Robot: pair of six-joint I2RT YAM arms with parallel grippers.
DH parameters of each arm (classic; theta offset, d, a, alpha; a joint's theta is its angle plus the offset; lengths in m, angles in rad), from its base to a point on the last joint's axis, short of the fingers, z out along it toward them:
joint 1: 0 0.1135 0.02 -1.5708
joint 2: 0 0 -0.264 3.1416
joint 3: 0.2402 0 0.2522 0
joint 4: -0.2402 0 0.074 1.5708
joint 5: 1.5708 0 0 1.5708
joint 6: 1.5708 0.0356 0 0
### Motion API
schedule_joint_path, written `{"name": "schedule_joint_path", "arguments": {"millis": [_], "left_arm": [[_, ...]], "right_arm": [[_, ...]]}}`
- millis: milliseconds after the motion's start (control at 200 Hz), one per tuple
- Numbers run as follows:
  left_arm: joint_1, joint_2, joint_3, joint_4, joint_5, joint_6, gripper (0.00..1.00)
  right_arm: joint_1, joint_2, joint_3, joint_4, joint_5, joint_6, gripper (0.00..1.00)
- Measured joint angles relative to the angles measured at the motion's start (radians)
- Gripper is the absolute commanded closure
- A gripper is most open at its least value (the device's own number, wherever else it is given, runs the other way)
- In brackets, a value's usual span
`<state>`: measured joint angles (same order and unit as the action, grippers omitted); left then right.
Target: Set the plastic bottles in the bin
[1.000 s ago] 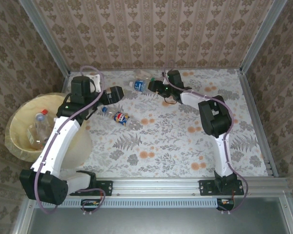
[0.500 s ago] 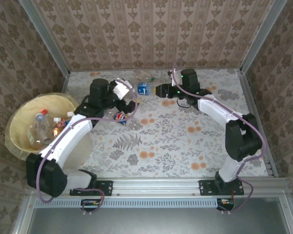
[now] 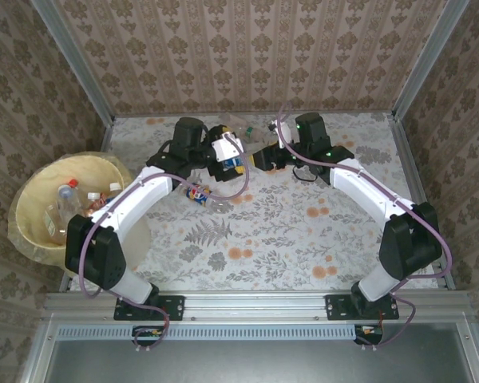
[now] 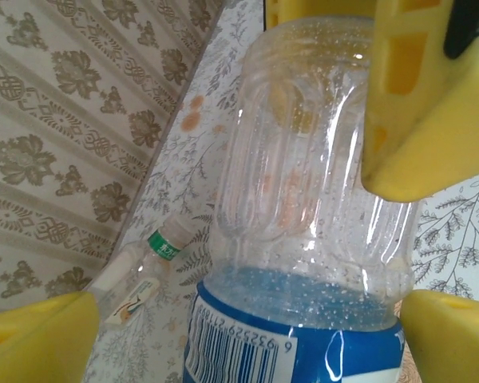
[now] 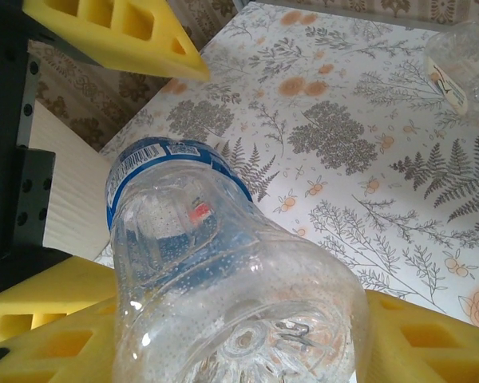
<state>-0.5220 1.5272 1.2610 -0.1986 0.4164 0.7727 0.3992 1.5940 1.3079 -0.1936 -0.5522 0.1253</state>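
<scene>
Right gripper (image 5: 227, 331) is clamped on blue-label bottle (image 5: 207, 255) base, well right of the bin (image 3: 44, 177). The bottle is straddled by left gripper (image 4: 239, 343), jaws spread. Cap is cut off. Versus earlier frame: left arm is swung away from the bin.

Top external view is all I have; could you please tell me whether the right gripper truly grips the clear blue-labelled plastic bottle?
Observer: Yes; in the right wrist view the right gripper clamps the clear blue-labelled plastic bottle near its base between yellow foam pads.
Operator: Thank you; is the left gripper closed on it?
Observer: No; in the left wrist view the left gripper is open, its yellow pads straddling the bottle with a clear gap on one side.
</scene>
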Motion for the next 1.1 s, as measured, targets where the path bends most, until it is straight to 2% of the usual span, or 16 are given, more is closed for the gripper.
{"name": "schedule_joint_path", "arguments": {"millis": [185, 415, 480, 545, 685, 775, 895, 1000, 1100], "left_arm": [[-0.001, 0.012, 0.002, -0.019, 0.017, 0.015, 0.12], [-0.003, 0.035, 0.002, -0.037, 0.007, 0.022, 0.33], [-0.002, 0.035, 0.002, -0.04, 0.011, 0.02, 0.35], [-0.001, 0.035, 0.002, -0.04, 0.013, 0.013, 0.4], [0.004, 0.021, 0.002, -0.04, 0.029, -0.015, 0.4], [0.024, -0.008, 0.001, -0.019, 0.022, -0.072, 0.43], [0.076, -0.071, 0.001, -0.009, -0.01, -0.181, 0.43], [0.108, -0.148, -0.002, -0.008, -0.106, -0.308, 0.43], [0.11, -0.245, -0.013, -0.018, -0.229, -0.444, 0.4]], "right_arm": [[0.002, 0.0, 0.002, 0.002, -0.015, 0.0, 0.48], [0.016, 0.0, 0.018, 0.004, -0.046, 0.001, 0.48], [0.015, -0.002, 0.018, 0.004, -0.046, 0.002, 0.46], [0.014, -0.002, 0.018, 0.005, -0.046, 0.004, 0.41], [0.014, -0.009, 0.019, 0.019, -0.055, 0.009, 0.18], [0.018, -0.031, 0.017, 0.034, -0.082, 0.026, 0.07], [0.032, -0.105, -0.019, 0.113, -0.102, 0.056, 0.0], [0.037, -0.195, -0.09, 0.23, -0.074, 0.089, 0.0], [0.035, -0.265, -0.145, 0.327, 0.01, 0.107, 0.0]]}}
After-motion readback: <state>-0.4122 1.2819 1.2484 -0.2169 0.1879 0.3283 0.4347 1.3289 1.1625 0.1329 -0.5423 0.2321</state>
